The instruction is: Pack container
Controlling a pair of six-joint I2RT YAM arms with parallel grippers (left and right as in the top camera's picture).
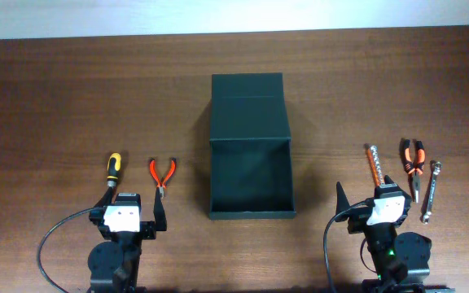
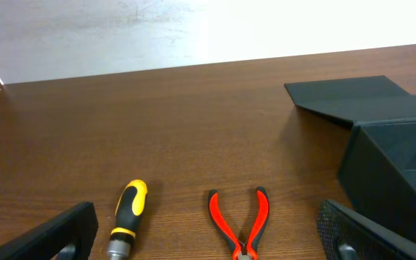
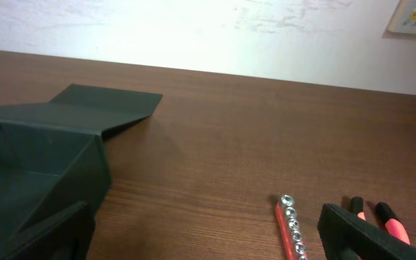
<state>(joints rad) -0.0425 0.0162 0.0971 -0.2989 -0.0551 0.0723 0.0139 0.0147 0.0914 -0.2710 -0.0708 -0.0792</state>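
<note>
The dark green-black container (image 1: 250, 183) stands open at the table's middle, its flap lid (image 1: 247, 106) lying flat behind it. It also shows in the left wrist view (image 2: 392, 162) and the right wrist view (image 3: 35, 166). A yellow-black screwdriver (image 1: 113, 168) and red pliers (image 1: 162, 176) lie ahead of my open, empty left gripper (image 1: 131, 210); both show in the left wrist view, the screwdriver (image 2: 128, 217) left of the pliers (image 2: 240, 224). A red socket rail (image 1: 374, 166), orange pliers (image 1: 414, 163) and a wrench (image 1: 431, 191) lie by my open, empty right gripper (image 1: 366, 195).
The table's far edge and a pale wall (image 2: 157, 29) lie behind the container. In the right wrist view the socket rail (image 3: 291, 227) lies between my fingers and the orange pliers' handles (image 3: 388, 220) show by the right finger.
</note>
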